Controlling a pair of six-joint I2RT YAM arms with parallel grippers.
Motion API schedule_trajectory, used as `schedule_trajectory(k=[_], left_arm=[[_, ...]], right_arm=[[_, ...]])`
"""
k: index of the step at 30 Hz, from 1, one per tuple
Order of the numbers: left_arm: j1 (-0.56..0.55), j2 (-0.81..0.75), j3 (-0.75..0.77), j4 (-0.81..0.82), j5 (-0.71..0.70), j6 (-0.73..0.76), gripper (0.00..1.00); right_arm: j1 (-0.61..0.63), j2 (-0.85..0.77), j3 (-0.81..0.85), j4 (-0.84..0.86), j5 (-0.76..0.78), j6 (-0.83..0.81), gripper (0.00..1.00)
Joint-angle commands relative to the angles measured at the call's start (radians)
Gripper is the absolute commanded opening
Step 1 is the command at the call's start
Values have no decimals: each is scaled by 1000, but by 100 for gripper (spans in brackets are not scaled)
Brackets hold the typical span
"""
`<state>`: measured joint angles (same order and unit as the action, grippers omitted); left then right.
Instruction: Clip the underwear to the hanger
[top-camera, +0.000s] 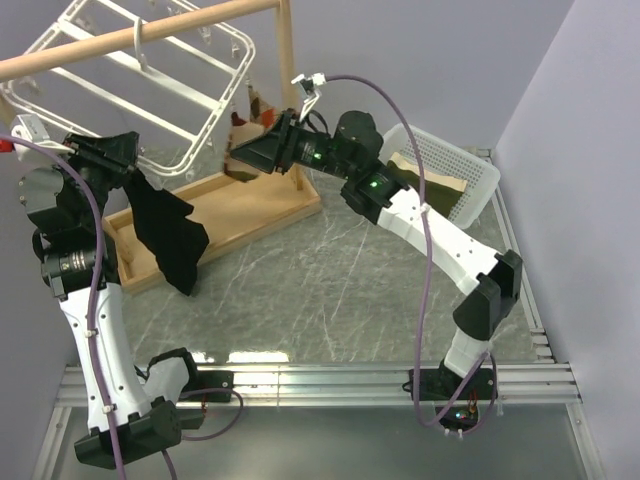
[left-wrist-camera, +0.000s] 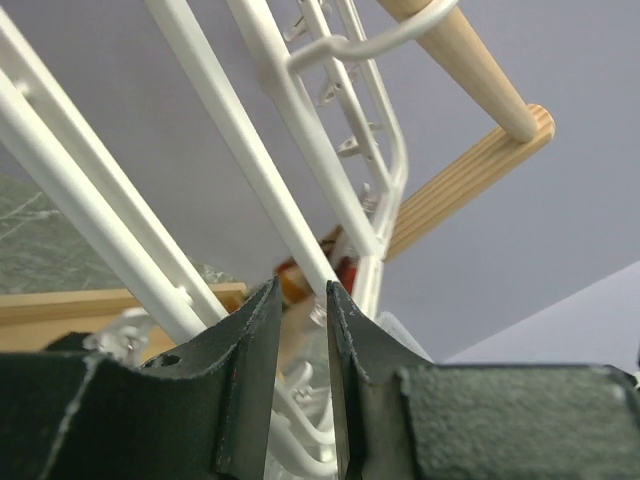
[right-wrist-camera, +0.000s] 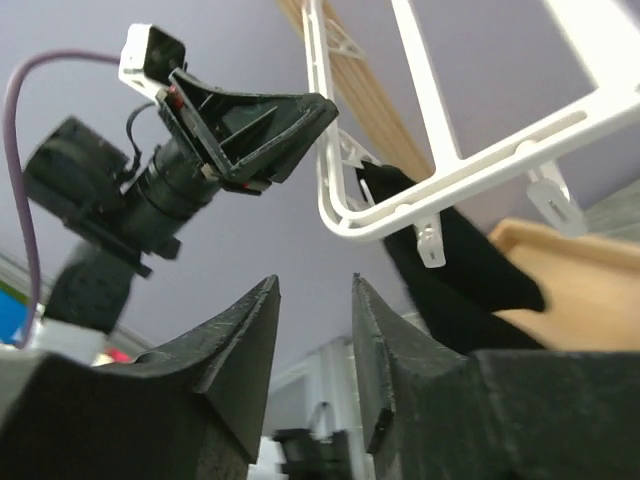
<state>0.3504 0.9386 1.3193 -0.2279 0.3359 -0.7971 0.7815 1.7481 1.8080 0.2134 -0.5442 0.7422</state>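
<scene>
The white hanger hangs tilted from the wooden pole. The black underwear droops by the hanger's lower right corner, down over the stand's base. In the right wrist view the underwear hangs right behind a corner clip of the hanger. I cannot tell whether that clip grips it. My left gripper sits at that corner. Its jaws stand a narrow gap apart, and through the gap I see the hanger bars and some brown cloth behind them. My right gripper is open and empty below the hanger's upper right corner.
The wooden stand's base tray lies under the hanger, and its upright post rises beside my right gripper. A small brown garment dangles there. A white basket at the back right holds an olive-and-tan cloth.
</scene>
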Motion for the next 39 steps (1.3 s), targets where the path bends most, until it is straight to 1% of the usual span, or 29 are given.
schedule_trajectory(k=[1, 2, 6, 7, 8, 12, 14, 19, 25, 31, 39], left_arm=[[5, -15, 6, 35, 44, 21, 31], [5, -20, -3, 35, 49, 22, 32], [9, -23, -9, 25, 61, 26, 34], [9, -21, -12, 27, 64, 26, 34], [9, -17, -14, 28, 69, 24, 35], [10, -6, -19, 32, 80, 15, 35], [10, -3, -19, 33, 83, 12, 36], [9, -3, -22, 42, 98, 4, 36], [10, -4, -25, 33, 106, -1, 36], [12, -11, -20, 28, 109, -2, 37], [10, -18, -19, 18, 123, -2, 37]], right_arm=[[-16, -71, -41, 3, -33, -194, 44], [-16, -90, -56, 1, -31, -252, 45], [-16, -111, -143, 15, -42, -378, 50], [-18, -119, -166, 44, -40, -404, 53], [-14, -121, -212, 66, -39, -447, 54], [-13, -116, -292, 179, -23, -533, 59], [-5, -98, -297, 222, -19, -573, 62], [44, -44, -280, 294, -31, -652, 66], [91, 82, -222, 414, 0, -718, 68], [124, 197, -144, 498, 23, -730, 69], [124, 281, -30, 521, 56, -692, 69]])
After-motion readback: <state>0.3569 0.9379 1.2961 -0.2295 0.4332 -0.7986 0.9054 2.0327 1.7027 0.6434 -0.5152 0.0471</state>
